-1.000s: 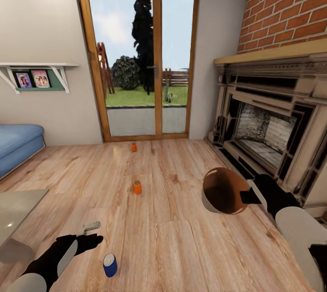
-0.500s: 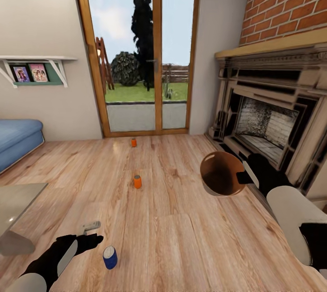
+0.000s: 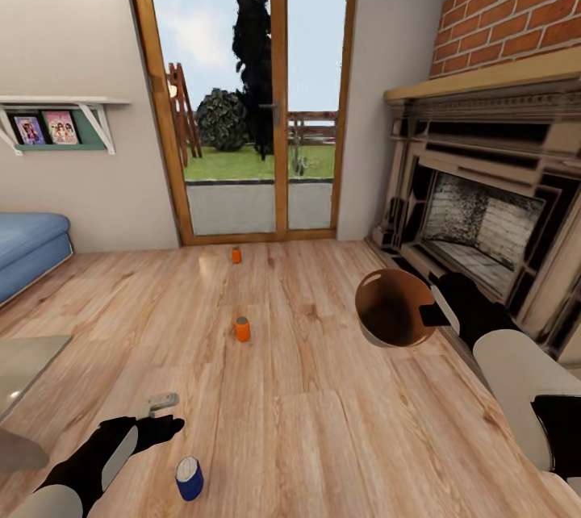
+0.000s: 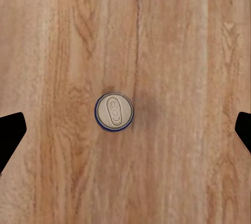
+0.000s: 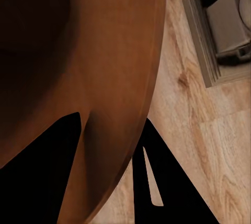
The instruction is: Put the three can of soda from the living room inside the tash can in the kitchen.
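On the wood floor a blue can of soda (image 3: 190, 478) stands upright just below and right of my left gripper (image 3: 165, 415). The left wrist view looks straight down on the blue can's (image 4: 114, 111) grey top, with my left gripper (image 4: 125, 130) open and well above it. One orange can (image 3: 242, 329) stands mid-floor. Another orange can (image 3: 236, 255) stands near the glass doors. My right gripper (image 3: 436, 313) is shut on the rim of the tash can (image 3: 395, 320), held off the floor with its mouth tilted toward me. Its orange-brown wall (image 5: 78, 51) runs between my right gripper's fingers (image 5: 47, 171).
Wood-framed glass doors (image 3: 242, 98) close the far wall. A stone fireplace (image 3: 484, 219) under brick lines the right side, close to my right arm. A blue sofa (image 3: 28, 248) and a glass table corner (image 3: 24, 361) sit at the left.
The whole picture has shifted slightly, so the camera moved. The blue can now shows lower and closer beside my left gripper. The tash can stays in my right gripper.
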Tool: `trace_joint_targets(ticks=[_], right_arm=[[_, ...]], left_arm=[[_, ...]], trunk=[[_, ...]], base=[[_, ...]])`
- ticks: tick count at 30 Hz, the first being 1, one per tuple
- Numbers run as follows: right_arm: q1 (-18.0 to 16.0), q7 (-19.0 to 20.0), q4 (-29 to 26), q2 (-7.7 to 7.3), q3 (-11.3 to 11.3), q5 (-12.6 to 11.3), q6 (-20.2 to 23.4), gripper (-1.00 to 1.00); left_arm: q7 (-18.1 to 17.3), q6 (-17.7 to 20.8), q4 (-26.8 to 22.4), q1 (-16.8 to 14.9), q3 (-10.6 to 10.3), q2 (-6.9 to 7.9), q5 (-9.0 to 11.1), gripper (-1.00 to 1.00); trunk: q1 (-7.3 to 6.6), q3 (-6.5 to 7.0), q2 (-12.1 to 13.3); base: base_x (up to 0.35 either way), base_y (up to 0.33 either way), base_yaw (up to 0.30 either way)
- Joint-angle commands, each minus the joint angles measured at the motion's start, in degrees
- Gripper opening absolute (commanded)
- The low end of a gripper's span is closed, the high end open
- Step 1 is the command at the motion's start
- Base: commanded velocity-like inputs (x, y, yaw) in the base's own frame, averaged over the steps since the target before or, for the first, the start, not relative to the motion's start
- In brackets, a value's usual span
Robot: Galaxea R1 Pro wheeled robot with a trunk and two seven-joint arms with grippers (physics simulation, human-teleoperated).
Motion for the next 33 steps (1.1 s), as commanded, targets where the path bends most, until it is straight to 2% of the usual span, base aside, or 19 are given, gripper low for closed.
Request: trace_joint_targets(ticks=[1, 10, 33], right_arm=[[0.0, 0.0, 0.0, 0.0, 0.0, -0.2, 0.0, -1.0], [0.2, -0.1, 0.0, 0.01, 0.0, -0.2, -0.1, -1.0], [0.3, -0.2, 0.1, 0.01, 0.0, -0.2, -0.5, -1.0]], left_arm=[[0.0, 0.0, 0.0, 0.0, 0.0, -0.01, 0.0, 1.0], [0.0, -0.1, -0.6, 0.0, 0.1, 0.05, 0.1, 1.0], [0.0, -0.1, -0.6, 0.0, 0.1, 0.07, 0.1, 1.0]], trunk=[[-0.01, 0.01, 0.0], [-0.01, 0.01, 0.0], [5.05, -4.12, -9.2]], base=[[0.318, 0.0, 0.0], [0.181, 0.046, 0.0], [0.003, 0.001, 0.0]])
